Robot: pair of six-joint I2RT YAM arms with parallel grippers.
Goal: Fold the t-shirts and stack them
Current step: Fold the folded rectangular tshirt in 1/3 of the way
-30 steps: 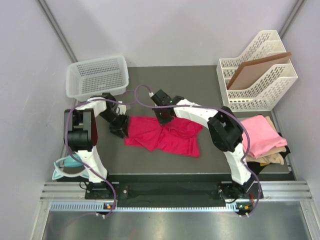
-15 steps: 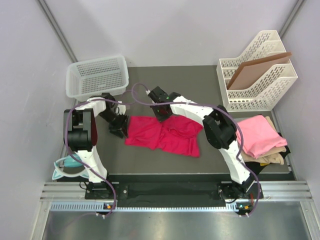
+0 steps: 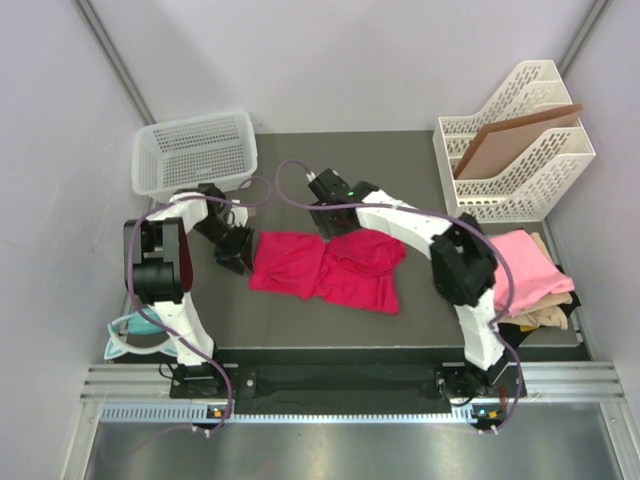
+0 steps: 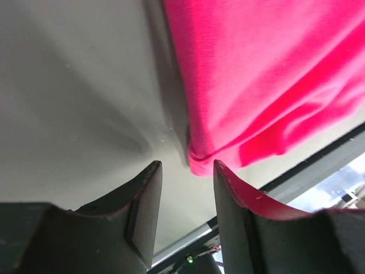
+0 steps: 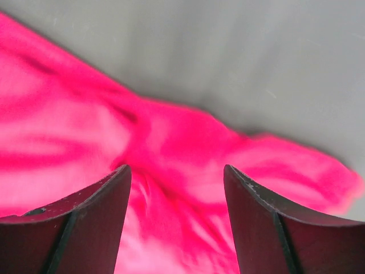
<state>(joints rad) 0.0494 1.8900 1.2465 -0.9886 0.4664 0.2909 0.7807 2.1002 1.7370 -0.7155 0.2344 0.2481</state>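
Crimson-pink t-shirt (image 3: 325,268) lay rumpled in the middle of the worktop (image 3: 300,325). Your right claw (image 5: 177,168) hung released over its far edge, gripping nothing. Your left claw (image 4: 185,165) stood released too, just beside the shirt's left edge, with nothing between its fingers.

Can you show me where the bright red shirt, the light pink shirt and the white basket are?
crimson t-shirt (image 3: 330,272): top view, middle of cloth.
light pink t-shirt (image 3: 530,262): top view, upper surface.
white basket (image 3: 195,148): top view, mesh floor.
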